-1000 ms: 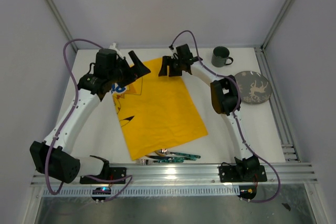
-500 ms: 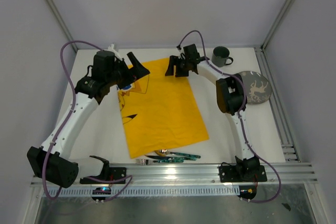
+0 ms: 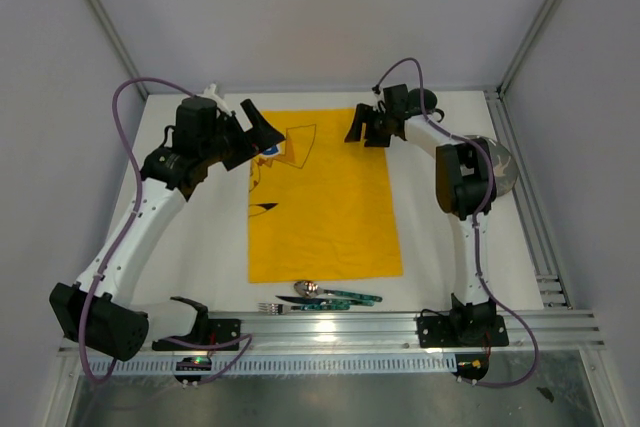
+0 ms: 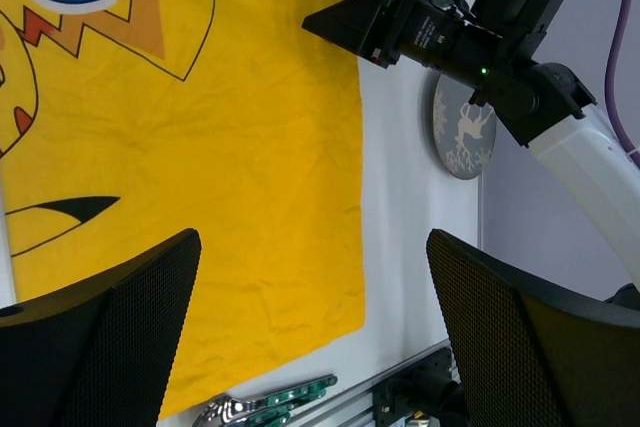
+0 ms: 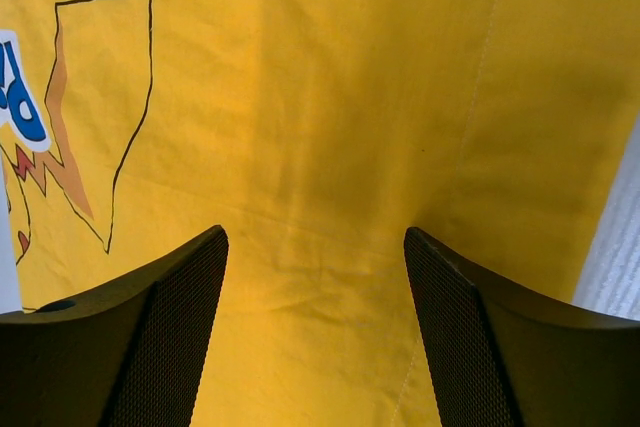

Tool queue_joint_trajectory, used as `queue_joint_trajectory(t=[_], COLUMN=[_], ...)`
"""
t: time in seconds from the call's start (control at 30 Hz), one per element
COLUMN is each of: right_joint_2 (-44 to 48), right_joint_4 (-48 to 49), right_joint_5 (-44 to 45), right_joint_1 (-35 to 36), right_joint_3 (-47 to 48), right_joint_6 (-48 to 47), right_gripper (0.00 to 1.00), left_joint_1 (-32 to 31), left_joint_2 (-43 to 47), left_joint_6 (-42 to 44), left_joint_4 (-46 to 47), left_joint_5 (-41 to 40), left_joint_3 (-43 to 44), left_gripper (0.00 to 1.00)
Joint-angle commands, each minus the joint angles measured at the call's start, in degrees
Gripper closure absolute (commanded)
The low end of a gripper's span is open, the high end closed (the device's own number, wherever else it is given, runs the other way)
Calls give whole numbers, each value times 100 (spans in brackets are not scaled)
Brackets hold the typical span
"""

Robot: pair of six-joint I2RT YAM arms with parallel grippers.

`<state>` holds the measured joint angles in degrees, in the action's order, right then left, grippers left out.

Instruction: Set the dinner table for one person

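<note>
A yellow cartoon-printed cloth point(image 3: 320, 197) lies flat and square on the white dinner table point(image 3: 200, 247). My left gripper point(image 3: 262, 129) hangs open over the cloth's far left corner. In the left wrist view its jaws point(image 4: 313, 237) stand wide with nothing between them, the cloth point(image 4: 200, 147) below. My right gripper point(image 3: 362, 133) stands open over the cloth's far right corner. In the right wrist view it point(image 5: 314, 232) frames only bare cloth point(image 5: 300, 97). Whether its fingers touch the fabric I cannot tell.
Green-handled cutlery point(image 3: 325, 296) lies by the near rail, just below the cloth. A grey patterned plate point(image 3: 503, 169) sits at the right, partly behind the right arm. A dark mug point(image 3: 432, 99) stands at the far right, mostly hidden by that arm.
The cloth has swung from slanted to square with the table and shifted right. My right gripper moved right toward the mug. My left gripper stayed about where it was.
</note>
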<state>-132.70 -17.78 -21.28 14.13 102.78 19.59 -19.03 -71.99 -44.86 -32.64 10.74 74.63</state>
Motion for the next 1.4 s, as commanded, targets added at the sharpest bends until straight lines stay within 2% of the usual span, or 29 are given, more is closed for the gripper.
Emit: queue_joint_trajectory(t=[0.0, 0.37, 0.63, 0.83, 0.97, 1.07, 1.23, 1.37], right_joint_2=[95, 842, 1966, 2441, 2548, 2565, 2232, 1722], right_joint_4=[-288, 986, 2085, 2139, 1815, 1918, 2813, 4033], right_joint_5=[449, 19, 220, 238, -148, -613, -1255, -1870], right_joint_1=[-156, -156, -156, -156, -113, -16, 257, 362], right_joint_3=[-276, -1005, -1691, -1700, -1682, -1884, -2271, -2280], right_joint_6=[-140, 123, 203, 124, 238, 536, 966, 1993], right_gripper=[24, 24, 24, 24, 24, 24, 24, 24], left_joint_1=[-22, -22, -22, -22, -22, -13, -22, -13], left_joint_2=[97, -35, -272, -474, -641, -948, -1983, -2696], left_joint_6=[56, 171, 355, 241, 232, 294, 346, 347], left_joint_4=[48, 171, 197, 548, 628, 680, 698, 715], left_joint_5=[68, -81, -301, -108, -273, -450, -433, -354], left_joint_3=[-45, -309, -370, -659, -748, -722, -249, 279], left_gripper=[2, 2, 2, 2, 2, 2, 3, 3])
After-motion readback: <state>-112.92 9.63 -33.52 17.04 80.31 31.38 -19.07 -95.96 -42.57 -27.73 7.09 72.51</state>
